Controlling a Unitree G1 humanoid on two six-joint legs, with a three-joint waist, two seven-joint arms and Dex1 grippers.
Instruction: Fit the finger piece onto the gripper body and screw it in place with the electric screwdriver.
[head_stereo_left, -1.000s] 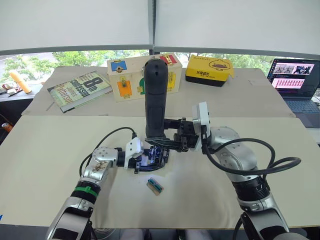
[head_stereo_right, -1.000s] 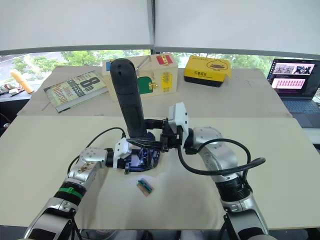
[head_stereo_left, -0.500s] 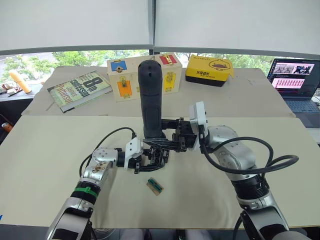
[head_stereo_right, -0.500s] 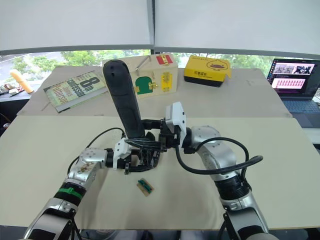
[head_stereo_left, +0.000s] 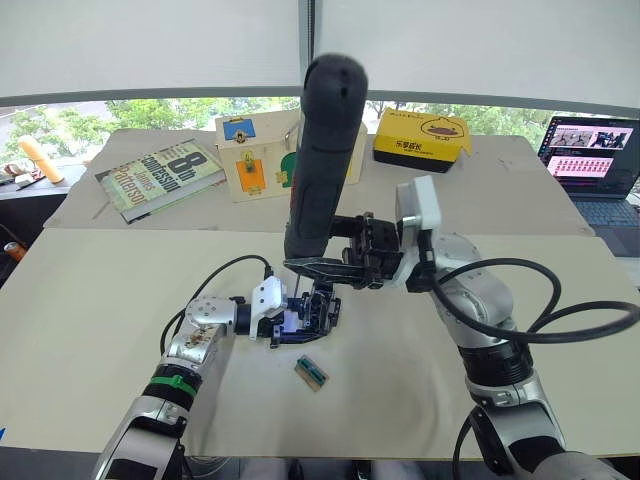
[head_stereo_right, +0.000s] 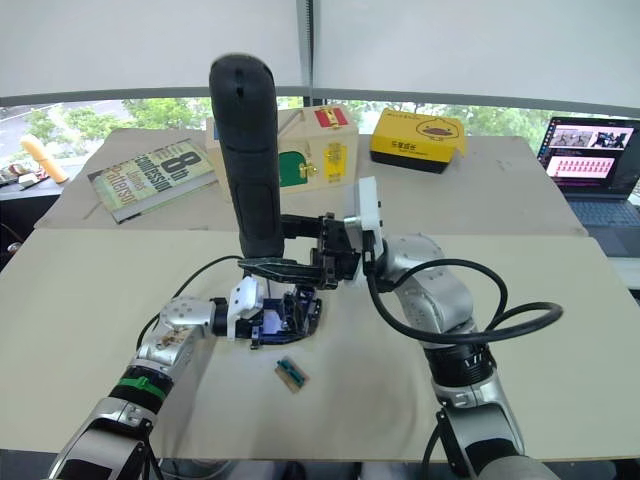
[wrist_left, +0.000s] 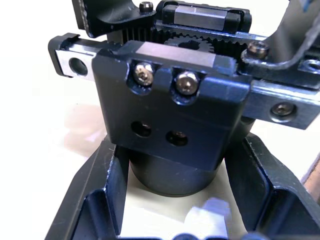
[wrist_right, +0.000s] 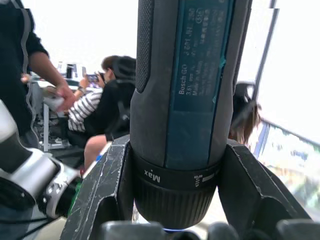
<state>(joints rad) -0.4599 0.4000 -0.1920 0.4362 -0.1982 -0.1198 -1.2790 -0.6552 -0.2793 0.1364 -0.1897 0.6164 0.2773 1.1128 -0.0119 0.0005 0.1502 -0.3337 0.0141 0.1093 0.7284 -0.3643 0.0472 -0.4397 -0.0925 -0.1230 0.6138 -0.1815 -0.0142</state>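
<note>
Pincers (head_stereo_left: 330, 268) (head_stereo_left: 300, 322) grip electric screwdriver (head_stereo_left: 322, 160) and, seemingly, gripper body (head_stereo_left: 318, 312) on beige table (head_stereo_left: 100, 300).

Beige worktop (head_stereo_left: 90, 330), second one behind it. White roller blinds (head_stereo_left: 150, 45) over windows, green trees (head_stereo_left: 150, 115) outside (daylight). Open laptop (head_stereo_left: 590, 160) at far right.

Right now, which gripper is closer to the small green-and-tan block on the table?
Left. The left gripper, clamped on the gripper body, sits just behind the block; the right gripper holds the electric screwdriver higher up.
</note>
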